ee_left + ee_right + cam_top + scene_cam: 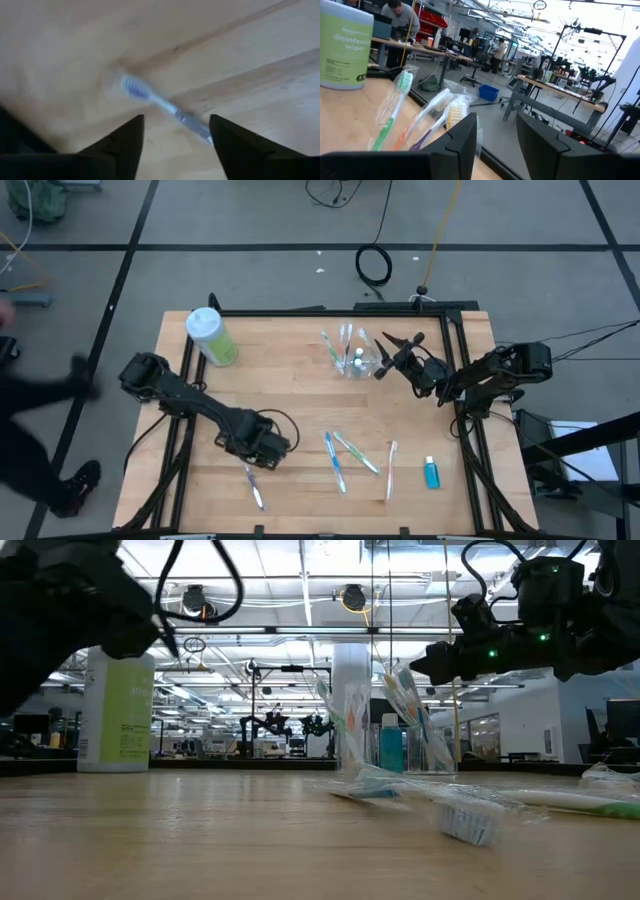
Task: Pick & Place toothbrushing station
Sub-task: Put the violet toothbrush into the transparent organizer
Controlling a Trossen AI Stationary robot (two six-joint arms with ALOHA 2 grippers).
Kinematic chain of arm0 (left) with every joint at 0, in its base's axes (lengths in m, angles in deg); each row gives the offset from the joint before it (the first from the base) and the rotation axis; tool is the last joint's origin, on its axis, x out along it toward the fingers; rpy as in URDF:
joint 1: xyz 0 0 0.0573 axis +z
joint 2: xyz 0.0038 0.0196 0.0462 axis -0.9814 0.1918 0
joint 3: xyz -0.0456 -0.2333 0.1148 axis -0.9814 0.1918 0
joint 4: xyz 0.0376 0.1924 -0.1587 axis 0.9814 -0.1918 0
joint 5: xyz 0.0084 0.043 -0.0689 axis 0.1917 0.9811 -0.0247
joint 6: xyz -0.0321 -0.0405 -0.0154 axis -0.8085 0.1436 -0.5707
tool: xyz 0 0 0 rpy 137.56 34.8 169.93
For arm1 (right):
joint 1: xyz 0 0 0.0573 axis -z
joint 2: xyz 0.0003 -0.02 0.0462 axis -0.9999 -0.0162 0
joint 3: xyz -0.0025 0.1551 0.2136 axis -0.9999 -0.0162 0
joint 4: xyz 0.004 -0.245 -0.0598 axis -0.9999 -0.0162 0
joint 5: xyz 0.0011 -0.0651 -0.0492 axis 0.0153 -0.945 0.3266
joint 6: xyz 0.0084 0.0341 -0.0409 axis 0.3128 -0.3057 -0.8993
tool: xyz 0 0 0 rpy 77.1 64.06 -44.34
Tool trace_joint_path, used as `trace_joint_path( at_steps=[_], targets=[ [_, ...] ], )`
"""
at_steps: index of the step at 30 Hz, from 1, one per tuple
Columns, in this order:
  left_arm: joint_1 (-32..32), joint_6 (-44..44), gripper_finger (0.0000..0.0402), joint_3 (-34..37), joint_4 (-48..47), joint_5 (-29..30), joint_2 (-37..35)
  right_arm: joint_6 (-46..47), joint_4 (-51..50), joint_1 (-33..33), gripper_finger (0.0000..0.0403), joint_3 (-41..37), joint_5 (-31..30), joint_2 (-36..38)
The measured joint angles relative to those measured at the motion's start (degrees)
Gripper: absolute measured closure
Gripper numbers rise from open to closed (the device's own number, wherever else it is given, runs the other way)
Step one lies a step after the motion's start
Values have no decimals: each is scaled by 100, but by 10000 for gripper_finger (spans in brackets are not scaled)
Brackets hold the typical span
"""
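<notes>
While above a toothbrush (pixel 160 102), left hand (pixel 175 132) wide; right hand (pixel 495 132) parted, empty.

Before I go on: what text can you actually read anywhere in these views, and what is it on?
"disinfecting wipes": on the green wipes canister, right wrist view.
Smaller print beneath it on that label: too small to read.
The same canister's label in the low view: blurred, unreadable.
Wrapped toothbrushes and teal tube: no legible text.
</notes>
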Motion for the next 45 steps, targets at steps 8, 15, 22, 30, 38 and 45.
trace_joint_path(
  at_steps=[8,15,22,30,38,45],
  targets=[
    [-491,-1566,82,-4,-7,163,499,-80,121,2,273,2,4,0],
    [-638,-1603,79,192,487,-103,1065,-71,120,2,273,2,7,-2],
    [-576,-1327,179,231,682,13,1200,-22,120,2,273,2,7,-2],
    [-396,36,326,264,1271,207,1208,-57,118,2,273,2,9,-2],
    [-90,525,393,323,1129,1143,620,-59,118,2,273,2,9,0],
    [154,760,396,292,1256,4468,-1021,-59,118,4,273,2,9,-1]
  ],
)
